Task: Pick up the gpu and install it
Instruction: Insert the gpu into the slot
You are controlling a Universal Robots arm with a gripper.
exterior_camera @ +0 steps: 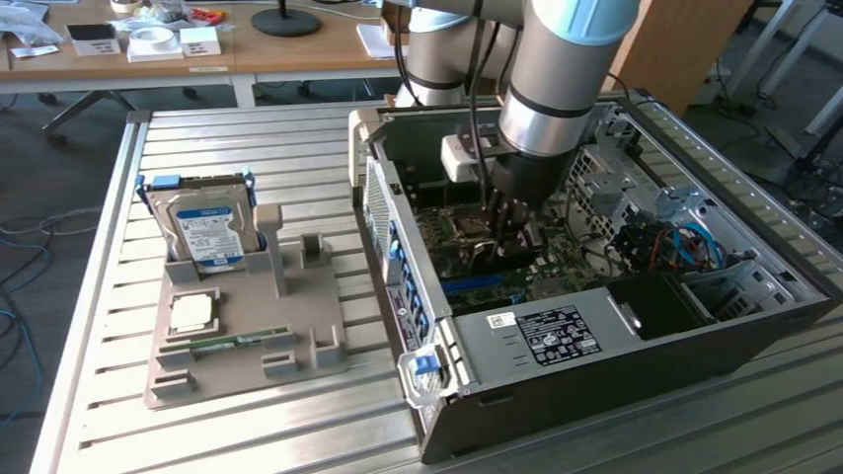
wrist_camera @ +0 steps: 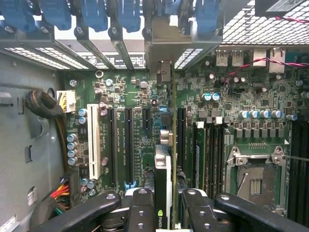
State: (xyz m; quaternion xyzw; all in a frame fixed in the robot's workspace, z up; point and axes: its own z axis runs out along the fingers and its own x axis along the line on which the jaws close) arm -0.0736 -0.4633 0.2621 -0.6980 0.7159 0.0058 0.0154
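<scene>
My gripper (exterior_camera: 508, 225) reaches down into the open computer case (exterior_camera: 395, 286), above the green motherboard (wrist_camera: 130, 96). Its black fingers (wrist_camera: 140, 208) are shut on the gpu (wrist_camera: 163, 166), which I see edge-on: a thin green board edge beside a black cooler with a small green logo. The card stands upright over the motherboard, its silver bracket end (wrist_camera: 161, 46) up against the rear slot openings under the blue latches (wrist_camera: 96, 14). It lines up between the long black expansion slots (wrist_camera: 112, 145) and the slot (wrist_camera: 180, 140) beside the memory sockets. Whether it touches a slot is hidden.
A white slot (wrist_camera: 94, 140) and a cable bundle (wrist_camera: 46, 104) lie to one side, the empty processor socket (wrist_camera: 254, 176) to the other. Outside the case, a grey holder (exterior_camera: 237, 336) carries an upright blue-labelled hard drive (exterior_camera: 207, 232) and a memory stick (exterior_camera: 231, 343). The power supply (exterior_camera: 554, 331) fills the case's near end.
</scene>
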